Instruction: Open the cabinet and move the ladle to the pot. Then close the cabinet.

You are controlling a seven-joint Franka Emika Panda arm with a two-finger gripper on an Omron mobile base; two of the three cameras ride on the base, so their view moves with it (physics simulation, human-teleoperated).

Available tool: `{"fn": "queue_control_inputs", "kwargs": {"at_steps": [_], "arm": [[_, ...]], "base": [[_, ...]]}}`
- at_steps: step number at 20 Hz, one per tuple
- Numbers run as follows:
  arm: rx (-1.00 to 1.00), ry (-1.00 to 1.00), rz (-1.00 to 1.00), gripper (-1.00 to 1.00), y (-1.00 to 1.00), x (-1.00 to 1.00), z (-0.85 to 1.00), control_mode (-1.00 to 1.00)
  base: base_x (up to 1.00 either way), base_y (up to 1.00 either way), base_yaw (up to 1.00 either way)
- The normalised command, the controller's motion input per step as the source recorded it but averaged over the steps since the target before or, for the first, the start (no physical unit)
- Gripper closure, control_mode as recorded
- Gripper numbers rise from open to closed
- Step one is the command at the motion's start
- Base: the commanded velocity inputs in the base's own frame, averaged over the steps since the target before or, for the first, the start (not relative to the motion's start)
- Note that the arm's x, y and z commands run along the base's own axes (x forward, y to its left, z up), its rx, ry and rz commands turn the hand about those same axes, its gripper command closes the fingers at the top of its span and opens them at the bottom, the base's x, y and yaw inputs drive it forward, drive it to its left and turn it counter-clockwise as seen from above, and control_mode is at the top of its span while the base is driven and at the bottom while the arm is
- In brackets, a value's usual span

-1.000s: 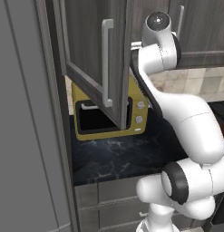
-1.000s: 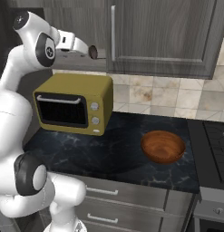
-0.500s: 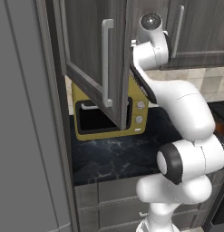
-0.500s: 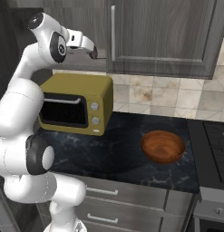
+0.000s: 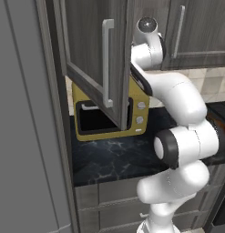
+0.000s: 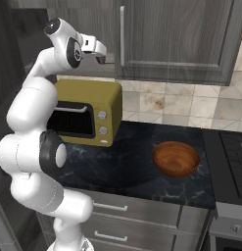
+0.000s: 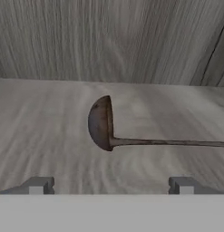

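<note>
The cabinet's door point(image 5: 86, 45) stands swung open, its long silver handle point(image 5: 106, 63) facing me. Inside, the ladle point(image 7: 100, 123) lies on the pale wood shelf point(image 7: 41, 131); its dark bowl rests on its side and its thin handle runs off to the right. My gripper point(image 7: 109, 186) is open, fingertips point(image 7: 38, 185) wide apart, just short of the ladle's bowl and touching nothing. In the right base view the gripper point(image 6: 101, 56) reaches in at the cabinet's lower edge. The pot is out of view.
A yellow microwave point(image 6: 85, 110) sits on the dark marble counter point(image 6: 137, 147) under the cabinet. A reddish-brown wooden bowl point(image 6: 175, 158) lies to its right, before the stove point(image 6: 230, 152). A second wall cabinet point(image 6: 176, 39) stays shut. A tall grey panel point(image 5: 23, 136) stands at left.
The arm's upper links have turned and drawn in closer to the cabinet. The hand has stayed at the cabinet opening, still open. The door and the counter things have not moved.
</note>
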Motion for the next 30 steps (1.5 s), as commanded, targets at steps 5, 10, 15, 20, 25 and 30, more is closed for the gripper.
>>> {"fn": "queue_control_inputs", "kwargs": {"at_steps": [5, 10, 15, 20, 25, 30], "arm": [[0.0, 0.0, 0.04, -1.0, 0.0, 0.44, -0.06, -1.0], [0.0, 0.0, 0.02, -1.0, 0.0, 0.4, -0.04, -1.0], [0.0, -0.01, 0.02, -1.0, 0.0, 0.34, -0.01, -1.0], [0.0, -0.01, 0.0, -1.0, 0.0, 0.17, 0.0, -1.0], [0.0, 0.0, 0.0, -1.0, -0.02, 0.23, -0.09, -1.0], [0.0, 0.0, 0.0, -1.0, -0.02, 0.2, -0.16, -1.0]], "base": [[0.0, 0.0, 0.0], [0.0, 0.0, 0.0], [0.0, 0.0, 0.0], [0.0, 0.0, 0.0], [0.0, 0.0, 0.0], [0.0, 0.0, 0.0]]}}
